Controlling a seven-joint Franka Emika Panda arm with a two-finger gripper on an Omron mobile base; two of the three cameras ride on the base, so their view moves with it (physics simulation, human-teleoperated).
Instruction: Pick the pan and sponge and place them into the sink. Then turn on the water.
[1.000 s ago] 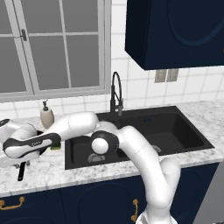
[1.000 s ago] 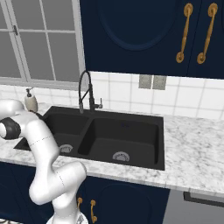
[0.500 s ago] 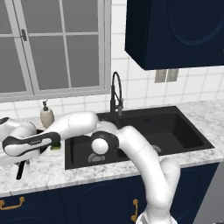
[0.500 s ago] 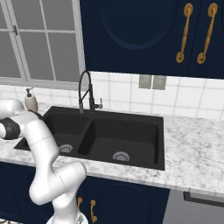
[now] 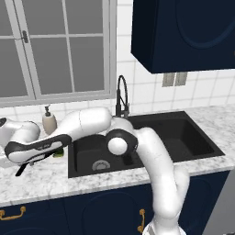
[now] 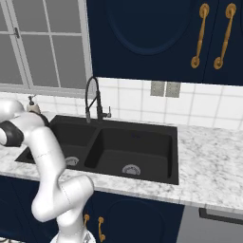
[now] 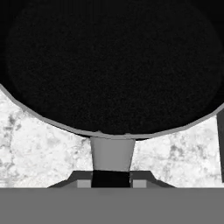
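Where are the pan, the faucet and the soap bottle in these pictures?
pan (image 7: pixel 112 65): hand view, middle of its black inside.
faucet (image 6: pixel 90 95): right base view, rising part of its black arch.
soap bottle (image 5: pixel 48 122): left base view, its beige body by the window.

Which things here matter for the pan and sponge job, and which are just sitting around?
Job things: pan, held at its handle by the gripper; sponge; sink; faucet.
Just there: soap dispenser; window; wall outlets.
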